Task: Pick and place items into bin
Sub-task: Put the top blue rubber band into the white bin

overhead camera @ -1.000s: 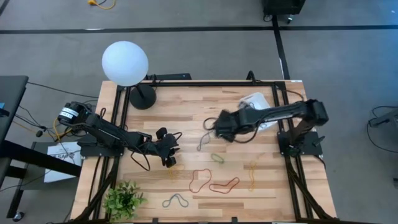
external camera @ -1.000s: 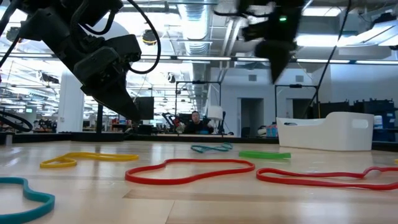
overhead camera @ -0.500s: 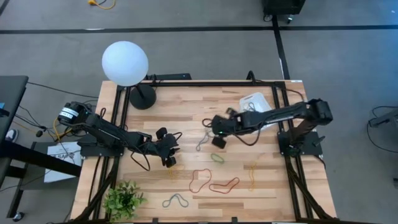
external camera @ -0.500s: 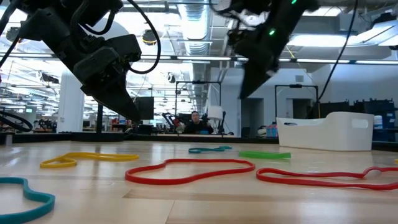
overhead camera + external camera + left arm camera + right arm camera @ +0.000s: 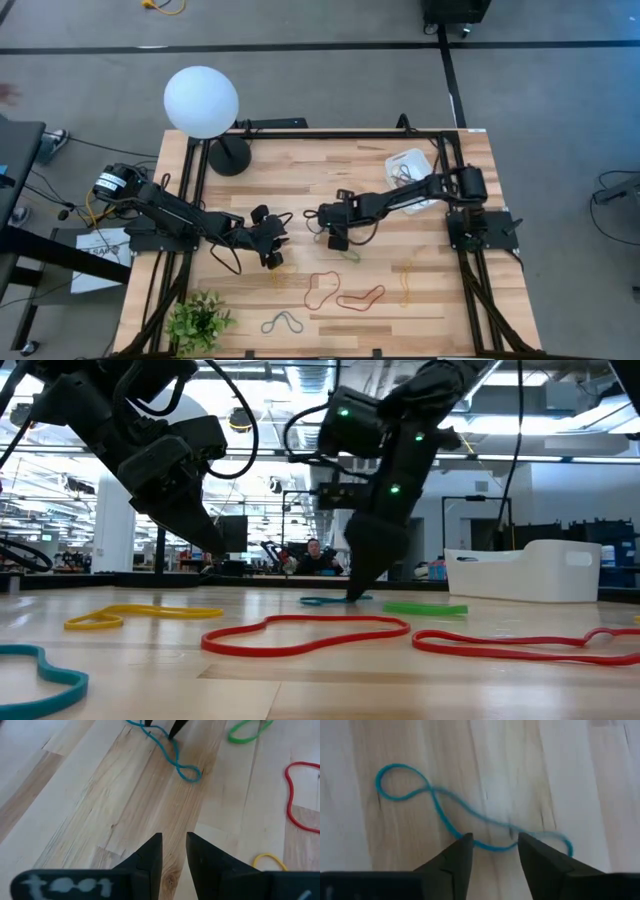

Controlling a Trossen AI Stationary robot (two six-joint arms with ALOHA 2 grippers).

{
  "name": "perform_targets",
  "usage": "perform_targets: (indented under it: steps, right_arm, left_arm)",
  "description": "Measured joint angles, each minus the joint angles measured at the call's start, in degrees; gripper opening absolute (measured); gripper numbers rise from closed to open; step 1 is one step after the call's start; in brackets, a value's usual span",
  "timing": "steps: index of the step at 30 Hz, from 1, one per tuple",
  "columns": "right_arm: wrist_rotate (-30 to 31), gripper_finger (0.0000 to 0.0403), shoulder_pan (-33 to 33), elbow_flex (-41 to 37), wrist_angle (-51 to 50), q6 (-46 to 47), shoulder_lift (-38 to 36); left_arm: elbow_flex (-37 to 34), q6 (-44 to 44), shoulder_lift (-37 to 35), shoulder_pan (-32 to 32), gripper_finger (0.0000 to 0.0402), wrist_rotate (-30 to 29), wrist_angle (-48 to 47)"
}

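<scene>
Right gripper (image 5: 491, 851) is down at the table mid-board, jaws apart and straddling a blue band (image 5: 445, 815); nothing gripped yet. The band lies flat in a loose figure-eight, well apart from the bin (image 5: 409, 166). Looks light, thin and floppy, likely to slide on wood, so pinch one strand right against the board. Left gripper (image 5: 174, 851) waits nearby, part-open and empty.

Grey floor (image 5: 320, 85) surrounds the table; ceiling lights (image 5: 300, 455) glow beyond.

The right gripper (image 5: 491, 851) has swung from near the bin (image 5: 410, 163) down, fingers apart, over a blue band (image 5: 445, 817).
</scene>
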Motion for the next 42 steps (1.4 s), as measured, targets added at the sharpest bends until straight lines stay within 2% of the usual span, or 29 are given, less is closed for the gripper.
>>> perform_targets:
  steps: [7,11,17,27,34,39,42]
  right_arm:
    - [-2.6,0.0166,-3.1,3.1,-0.9,-0.2,2.6]
    - [-10.7,0.0148,-5.5,3.1,-1.3,-0.4,2.9]
    - [-22.3,0.0085,-6.4,2.9,-1.2,-5.7,2.7]
    - [-28.5,0.0006,-2.6,2.9,2.7,-5.8,4.1]
    - [-29.4,0.0001,0.3,3.2,6.6,-4.2,4.4]
    - [-30.5,0.0001,1.1,8.7,-2.2,-3.4,4.0]
    - [-29.0,0.0001,0.8,12.0,-5.2,-3.8,2.5]
  left_arm:
    - [0.0,0.0,0.0,0.0,0.0077,0.0,-0.7]
    - [0.0,0.0,0.0,0.0,0.0077,0.0,-0.8]
    - [0.0,0.0,0.0,0.0,0.0077,0.0,-0.8]
    - [0.0,0.0,0.0,0.0,0.0077,0.0,-0.8]
    - [0.0,0.0,0.0,0.0,0.0077,0.0,-0.8]
    - [0.0,0.0,0.0,0.0,0.0077,0.0,-0.8]
    - [0.0,0.0,0.0,0.0,0.0077,0.0,-0.8]
